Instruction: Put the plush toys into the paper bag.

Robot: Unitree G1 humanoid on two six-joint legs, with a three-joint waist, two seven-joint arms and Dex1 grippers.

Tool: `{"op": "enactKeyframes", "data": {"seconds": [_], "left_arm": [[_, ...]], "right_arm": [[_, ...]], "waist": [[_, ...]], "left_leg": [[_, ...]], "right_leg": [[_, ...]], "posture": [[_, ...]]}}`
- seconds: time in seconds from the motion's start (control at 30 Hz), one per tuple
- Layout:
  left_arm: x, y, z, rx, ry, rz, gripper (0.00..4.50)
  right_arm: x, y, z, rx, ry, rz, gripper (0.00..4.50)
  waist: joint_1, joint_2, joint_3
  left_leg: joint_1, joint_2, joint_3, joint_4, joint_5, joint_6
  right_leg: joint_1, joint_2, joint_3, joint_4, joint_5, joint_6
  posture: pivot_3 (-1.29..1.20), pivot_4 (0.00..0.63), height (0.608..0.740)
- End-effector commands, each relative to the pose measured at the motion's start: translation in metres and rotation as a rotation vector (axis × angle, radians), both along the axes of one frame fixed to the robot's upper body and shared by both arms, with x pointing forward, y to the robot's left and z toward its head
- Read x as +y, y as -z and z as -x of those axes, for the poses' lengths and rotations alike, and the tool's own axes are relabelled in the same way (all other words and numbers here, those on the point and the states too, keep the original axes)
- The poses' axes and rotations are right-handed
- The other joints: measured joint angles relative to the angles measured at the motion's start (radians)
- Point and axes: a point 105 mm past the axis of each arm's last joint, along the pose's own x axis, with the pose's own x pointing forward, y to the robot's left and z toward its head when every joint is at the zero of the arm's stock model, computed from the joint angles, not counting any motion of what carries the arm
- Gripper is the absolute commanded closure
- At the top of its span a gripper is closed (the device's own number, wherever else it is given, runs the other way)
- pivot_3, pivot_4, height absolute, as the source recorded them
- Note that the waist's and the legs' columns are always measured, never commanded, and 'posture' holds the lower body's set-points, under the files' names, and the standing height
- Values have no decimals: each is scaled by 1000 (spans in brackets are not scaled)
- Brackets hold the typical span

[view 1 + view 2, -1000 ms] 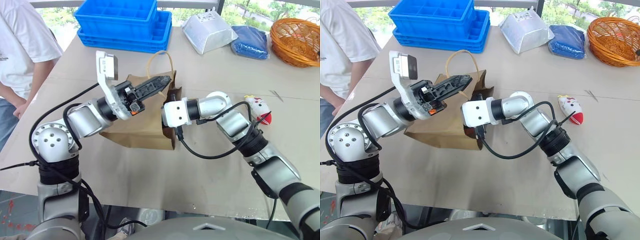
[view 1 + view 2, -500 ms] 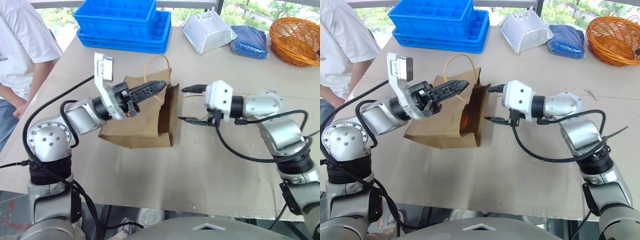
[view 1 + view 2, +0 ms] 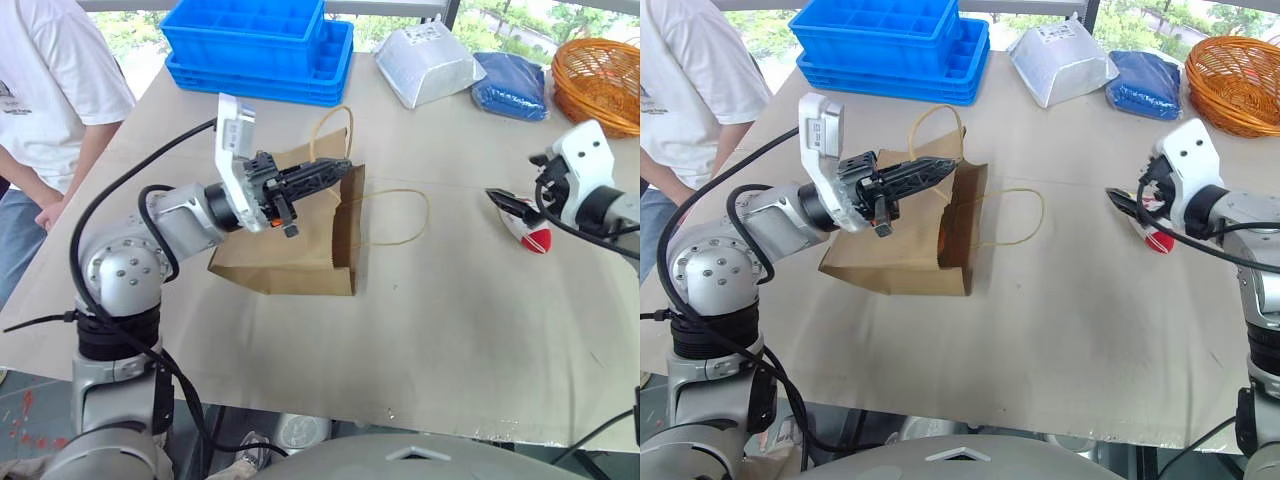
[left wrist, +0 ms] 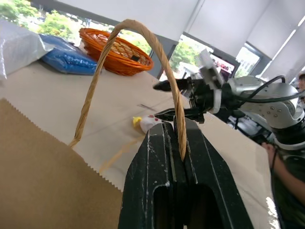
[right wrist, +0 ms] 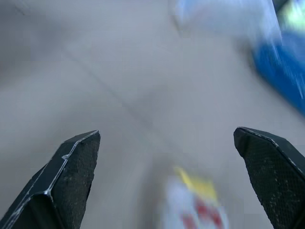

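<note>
left eye view has the right gripper [image 3: 512, 203] well off to the right of the table [image 3: 400, 320], fingers spread wide and closing in on the white toy [image 3: 528, 232], which lies on the tabletop near the orange basket [image 3: 600, 85]. a second ago that arm was reaching across with its gripper inside the mouth of the paper bag [image 3: 295, 235]; it has since pulled out, swung right and opened up. an orange-brown shape shows inside the bag in the right eye view, likely the brown toy [image 3: 943, 238], so one toy looks delivered and the white one is next. the left gripper [image 3: 335, 168] is pinched shut on one cord handle [image 4: 143, 52] at the bag's upper edge, as before, holding the mouth open toward the right. the other handle [image 3: 400, 215] lies loose on the table. the right wrist view shows the white toy low between the parted fingers [image 5: 71, 171], not yet touched. a person [image 3: 50, 90] stands at the left edge.
</note>
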Motion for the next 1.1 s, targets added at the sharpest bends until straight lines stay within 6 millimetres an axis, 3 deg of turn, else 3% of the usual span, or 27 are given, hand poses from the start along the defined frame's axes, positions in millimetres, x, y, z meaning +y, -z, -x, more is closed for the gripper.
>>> {"op": "enactKeyframes", "data": {"seconds": [0.03,0.1,0.2,0.23,0.3,0.37,0.53,0.63,0.73,0.8,0.97,1.1], "left_arm": [[-10,-10,11,-108,18,1,4500],[-15,-10,14,-130,31,-10,4500],[-19,-9,17,-149,52,-24,4500],[-19,-9,17,-154,55,-30,4500],[-19,-8,17,-157,55,-30,4500],[-17,-8,16,-158,52,-27,4500],[-10,-7,13,-138,34,-2,4500],[-6,-6,13,-127,38,-6,4500],[-2,-4,14,-155,48,2,4500],[0,-3,15,-177,61,0,4500],[3,-8,13,-178,72,30,4500],[5,-9,12,-181,68,26,4500]], "right_arm": [[-11,30,3,146,64,14,61],[-14,48,5,220,81,32,61],[-24,55,0,236,117,84,61],[-27,55,-2,227,124,101,564],[-29,51,-3,201,112,131,1145],[-28,45,-4,168,91,145,2200],[-24,14,10,70,32,68,4389],[5,-11,20,-10,-137,-48,4455],[61,-42,40,-111,-430,-162,4455],[91,-51,41,-177,-547,-145,4455],[152,-40,38,-294,-784,38,4455],[175,-28,40,-343,-933,143,4455]], "waist": [[1,0,0],[1,0,0],[1,0,0],[2,-1,0],[3,-1,0],[4,-1,0],[5,0,0],[1,0,0],[-2,0,0],[-7,0,1],[2,0,1],[5,0,1]], "left_leg": [[0,0,0,0,0,0],[0,1,0,0,0,0],[0,1,0,0,0,0],[0,1,0,0,0,0],[0,1,0,0,0,0],[0,0,0,0,0,0],[-1,1,-1,0,0,0],[-1,1,-1,0,0,0],[0,2,-1,0,0,0],[0,2,-2,0,0,0],[0,2,-2,1,0,0],[-2,2,-2,1,0,0]], "right_leg": [[0,1,0,0,0,0],[0,1,0,0,0,0],[0,1,1,0,0,0],[0,2,1,0,0,0],[0,2,1,-1,0,0],[0,2,1,-1,0,1],[0,2,1,-1,0,1],[0,2,1,-1,0,1],[0,4,1,0,0,1],[0,5,1,0,0,1],[0,5,2,-1,0,1],[0,5,1,-1,0,1]], "posture": [[0,150,740],[0,150,740],[0,150,740],[0,150,740],[0,150,740],[0,150,740],[0,150,740],[0,150,740],[0,150,740],[0,150,740],[0,150,740],[0,150,740]]}}
